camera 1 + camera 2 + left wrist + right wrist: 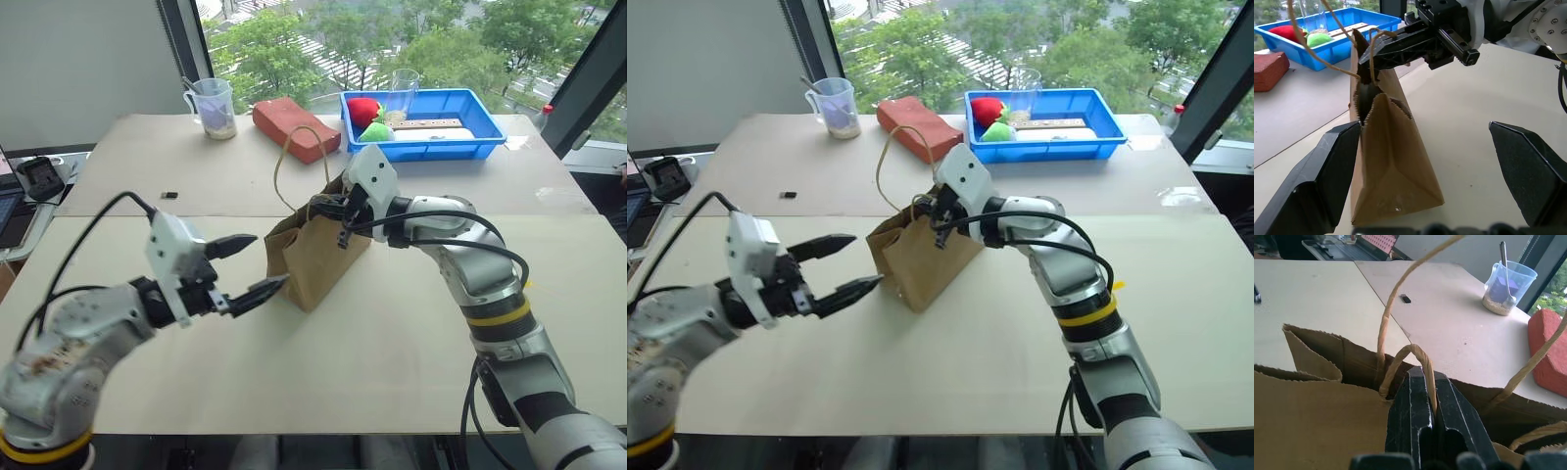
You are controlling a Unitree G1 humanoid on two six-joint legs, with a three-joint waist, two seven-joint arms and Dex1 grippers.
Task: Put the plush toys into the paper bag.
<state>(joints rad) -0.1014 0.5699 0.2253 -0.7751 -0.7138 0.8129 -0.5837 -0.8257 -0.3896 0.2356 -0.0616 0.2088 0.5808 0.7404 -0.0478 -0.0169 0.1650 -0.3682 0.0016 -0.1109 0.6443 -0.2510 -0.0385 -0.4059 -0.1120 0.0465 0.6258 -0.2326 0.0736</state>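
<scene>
The paper bag (313, 257) stood upright on the worktop (392, 323), its mouth facing up and its long axis running from the robot's left and near toward its right and far. The right end effector (1422, 396) was clenched on the bag's upper rim midway along its right-hand long side, one cord handle (1405, 364) looped over its fingers. The left end effector (250, 266) hung released just beside the near end, touching nothing. A red and a green plush toy could be seen in the blue tray; any inside the bag was hidden.

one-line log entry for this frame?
left gripper: open, empty, beside paper bag | right gripper: shut at bag's top edge by handle | plush toys: red and green, in blue tray
</scene>
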